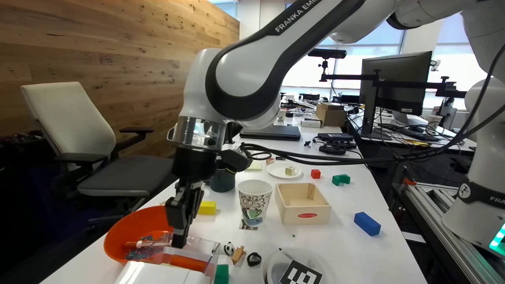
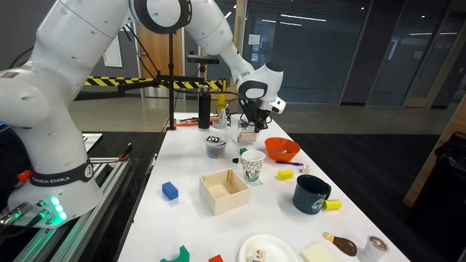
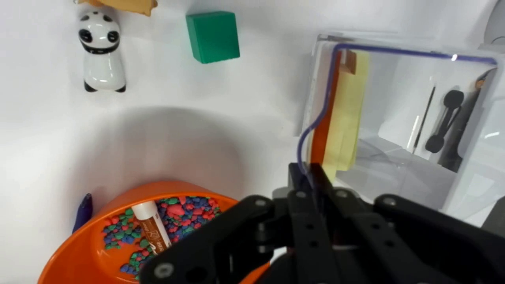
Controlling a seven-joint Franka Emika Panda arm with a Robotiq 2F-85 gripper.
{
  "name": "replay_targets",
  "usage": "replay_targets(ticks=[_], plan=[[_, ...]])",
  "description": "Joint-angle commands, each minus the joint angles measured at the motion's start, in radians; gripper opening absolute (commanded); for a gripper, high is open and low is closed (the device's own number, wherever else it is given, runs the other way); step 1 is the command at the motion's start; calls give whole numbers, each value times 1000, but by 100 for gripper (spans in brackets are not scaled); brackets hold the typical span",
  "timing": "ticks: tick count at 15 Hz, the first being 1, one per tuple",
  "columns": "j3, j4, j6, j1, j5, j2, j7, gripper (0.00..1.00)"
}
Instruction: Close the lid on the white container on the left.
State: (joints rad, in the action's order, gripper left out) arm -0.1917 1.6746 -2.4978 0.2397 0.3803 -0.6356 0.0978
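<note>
In the wrist view, the tip of a dark blue pen [image 3: 82, 213] is seen at far left, below a panda figurine [image 3: 103, 59]. Next, an orange bowl [image 3: 71, 256] is partly filled with multicoloured pebbles [image 3: 189, 211], on which a brown-and-white tube [image 3: 152, 228] is laid. Farther right, a green block [image 3: 214, 37] is placed on the white table [image 3: 268, 130]. Past it the gripper [image 3: 308, 167] is seen with its fingers set close together at the purple-tinted edge of the clear-walled container [image 3: 394, 50]; that edge is pinched. At right, an orange piece [image 3: 324, 134] and a yellow piece [image 3: 349, 114] are seen within the container, which in both exterior views is placed near the bowl.
</note>
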Motion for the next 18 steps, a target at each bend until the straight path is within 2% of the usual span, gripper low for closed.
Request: replay_targets(ticks=[1, 9, 14, 18], plan=[[14, 33, 41, 11, -109, 46, -80, 1], [50, 17, 124, 52, -278, 46, -153, 1], [54, 6, 138, 66, -328, 47, -170, 1], [40, 2, 135, 59, -317, 50, -164, 1]])
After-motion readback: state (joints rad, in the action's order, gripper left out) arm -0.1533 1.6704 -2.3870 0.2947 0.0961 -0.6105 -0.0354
